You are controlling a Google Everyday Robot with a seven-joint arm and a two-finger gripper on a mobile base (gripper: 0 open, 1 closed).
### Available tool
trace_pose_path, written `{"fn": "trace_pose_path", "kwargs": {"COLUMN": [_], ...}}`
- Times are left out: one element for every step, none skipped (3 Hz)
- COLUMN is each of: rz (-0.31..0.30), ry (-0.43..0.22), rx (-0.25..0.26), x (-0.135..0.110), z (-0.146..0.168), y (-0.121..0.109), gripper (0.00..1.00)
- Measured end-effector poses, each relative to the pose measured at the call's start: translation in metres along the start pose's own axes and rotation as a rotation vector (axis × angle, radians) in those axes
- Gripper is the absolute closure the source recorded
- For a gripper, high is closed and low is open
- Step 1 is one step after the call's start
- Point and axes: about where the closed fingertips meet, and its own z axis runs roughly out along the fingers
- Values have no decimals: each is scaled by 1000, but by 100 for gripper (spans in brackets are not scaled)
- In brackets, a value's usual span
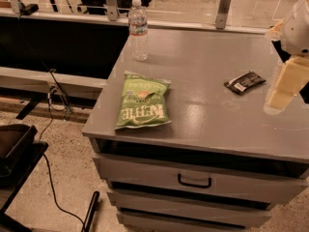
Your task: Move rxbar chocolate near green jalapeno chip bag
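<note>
rxbar [245,81] R of chip bag [143,102], pincer [281,90] far-R

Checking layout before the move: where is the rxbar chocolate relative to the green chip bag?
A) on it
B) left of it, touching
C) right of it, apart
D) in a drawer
C: the rxbar chocolate lies right of the green jalapeno chip bag, bare cabinet top between them; the gripper hangs at the view's right edge.

Place: office/lab | grey drawer cabinet [145,172], glass partition [186,4], speckled floor [67,178] | hand [284,87]: right edge
</note>
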Motion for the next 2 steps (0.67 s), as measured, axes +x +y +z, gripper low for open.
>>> {"fn": "trace_pose_path", "kwargs": {"rz": [-14,-37], "ry": [23,14], "rx": [24,15], "x": [19,37], "z": [11,33], "y": [-53,-98], "gripper": [0,0]}}
